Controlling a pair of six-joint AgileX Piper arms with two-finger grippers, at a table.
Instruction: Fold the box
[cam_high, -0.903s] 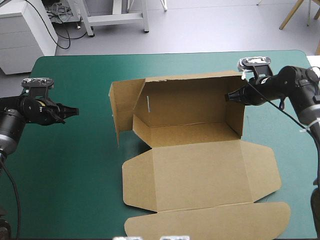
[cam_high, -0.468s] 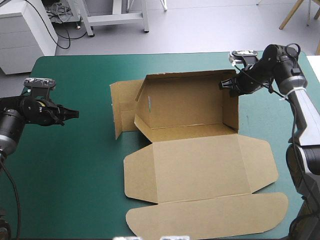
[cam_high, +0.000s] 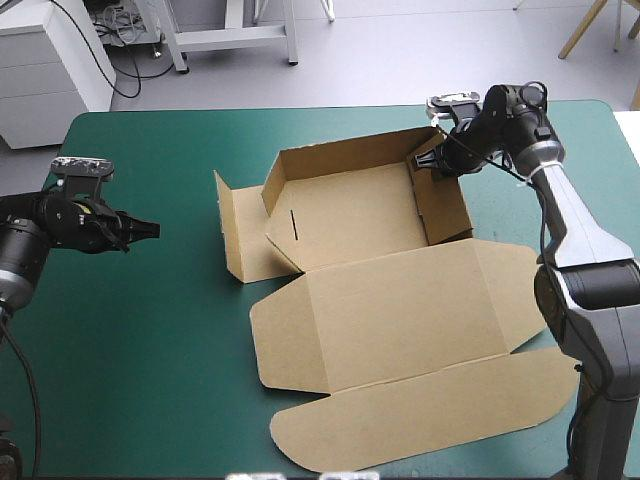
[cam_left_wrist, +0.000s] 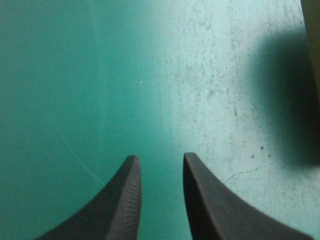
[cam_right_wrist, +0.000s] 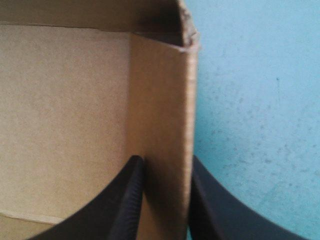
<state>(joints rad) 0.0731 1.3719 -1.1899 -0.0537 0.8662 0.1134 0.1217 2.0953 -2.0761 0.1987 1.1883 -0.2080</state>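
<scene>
The brown box (cam_high: 350, 210) stands mid-table as an open tray, its back and side walls raised and its lid (cam_high: 400, 320) flat toward the table's front edge. My right gripper (cam_high: 428, 160) is at the box's far right corner, open loosely around the top of the right wall. In the right wrist view that wall (cam_right_wrist: 160, 100) runs between my right gripper's (cam_right_wrist: 165, 162) fingers, with the box's inside on one side and teal-green cover on the other. My left gripper (cam_high: 152, 230) hovers over bare cover well left of the box. Its (cam_left_wrist: 160, 157) fingers stand slightly apart and hold nothing.
A loose side flap (cam_high: 235, 235) stands upright at the box's left end, facing my left gripper; its edge (cam_left_wrist: 312, 40) shows ahead of that gripper. Bare teal-green cover (cam_high: 130, 340) lies left of the box. The curved lid flap (cam_high: 420, 420) reaches close to the front edge.
My right gripper has drawn the right wall leftward and toward the far edge. The whole box has turned and shifted with it. The left arm has stayed put.
</scene>
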